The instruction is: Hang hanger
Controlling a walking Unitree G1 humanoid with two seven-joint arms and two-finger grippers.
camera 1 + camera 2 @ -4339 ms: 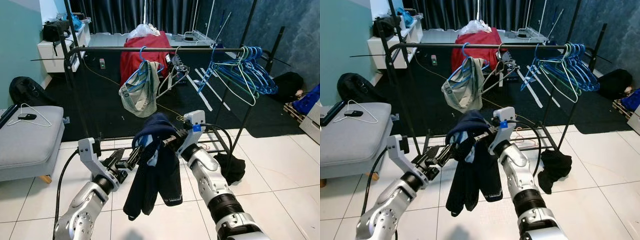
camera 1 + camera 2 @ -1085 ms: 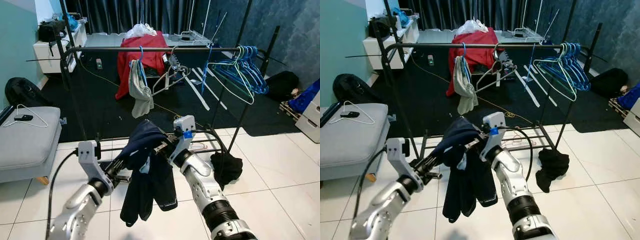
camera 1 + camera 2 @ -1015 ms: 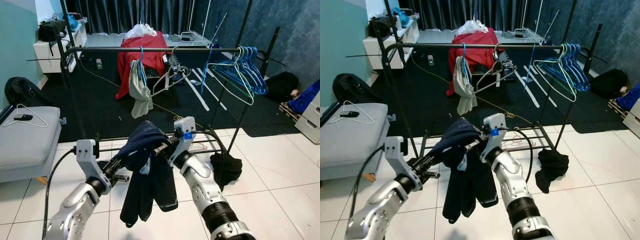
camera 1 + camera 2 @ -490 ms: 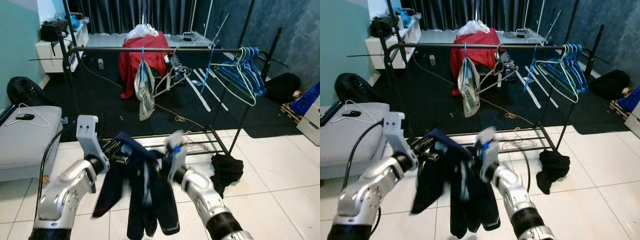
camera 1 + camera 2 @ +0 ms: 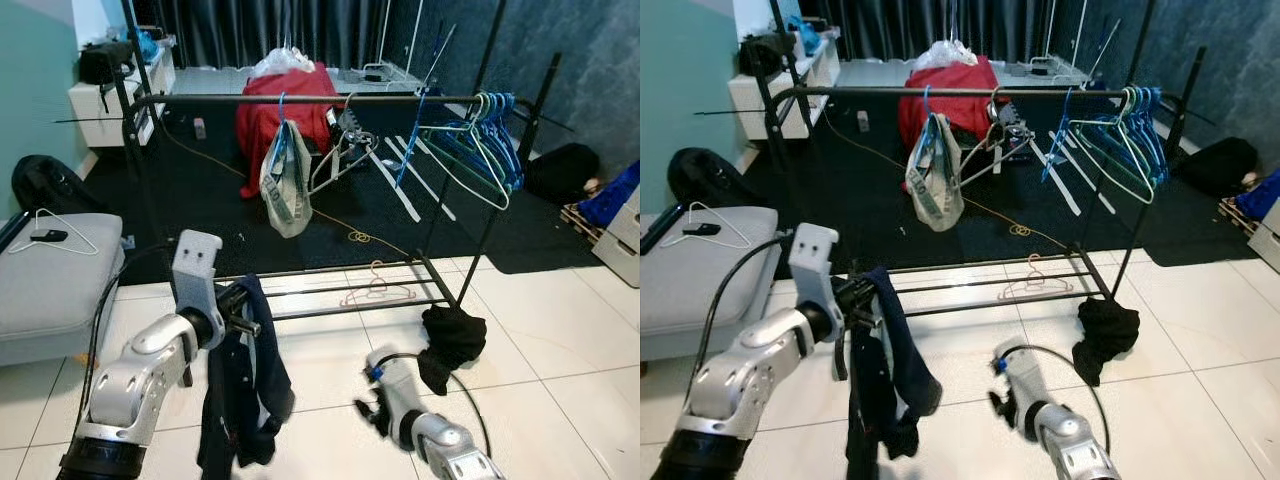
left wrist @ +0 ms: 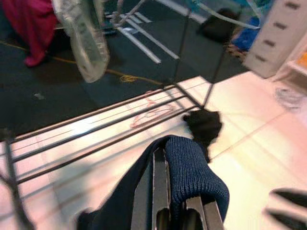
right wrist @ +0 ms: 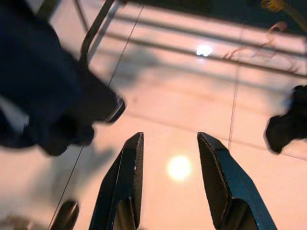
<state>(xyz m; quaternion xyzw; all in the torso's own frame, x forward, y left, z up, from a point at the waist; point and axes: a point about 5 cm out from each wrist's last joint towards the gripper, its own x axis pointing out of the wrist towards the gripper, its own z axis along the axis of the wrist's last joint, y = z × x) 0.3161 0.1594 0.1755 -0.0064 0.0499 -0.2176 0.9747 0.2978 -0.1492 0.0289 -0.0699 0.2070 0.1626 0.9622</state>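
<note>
Half a second ago both grippers met at the dark navy knitted garment; now the right gripper [image 7: 168, 187] has dropped away low toward five o'clock, near the white tiled floor [image 5: 560, 330], its two black fingers spread apart with nothing between them, and the garment [image 5: 240, 385] hangs from the left arm alone. The left gripper [image 6: 168, 191] sits at about eight o'clock in the head view, fingers pressed together on the ribbed navy cloth folded over them. The garment droops straight down beside the left forearm, short of the black metal clothes rail [image 5: 300, 99], which crosses the scene at twelve o'clock. On that rail, a pale patterned cloth on a blue hanger [image 5: 284, 180] hangs at about eleven o'clock, and a bunch of blue and green plastic hangers [image 5: 480, 145] hangs at about two o'clock. A red cloth-draped heap [image 5: 280, 110] stands behind the rail. A crumpled black cloth [image 5: 450, 340] lies on the tiles at four o'clock, by the rack's foot. A grey padded bench [image 5: 50, 280] at nine o'clock carries a white wire hanger [image 5: 50, 225].
</note>
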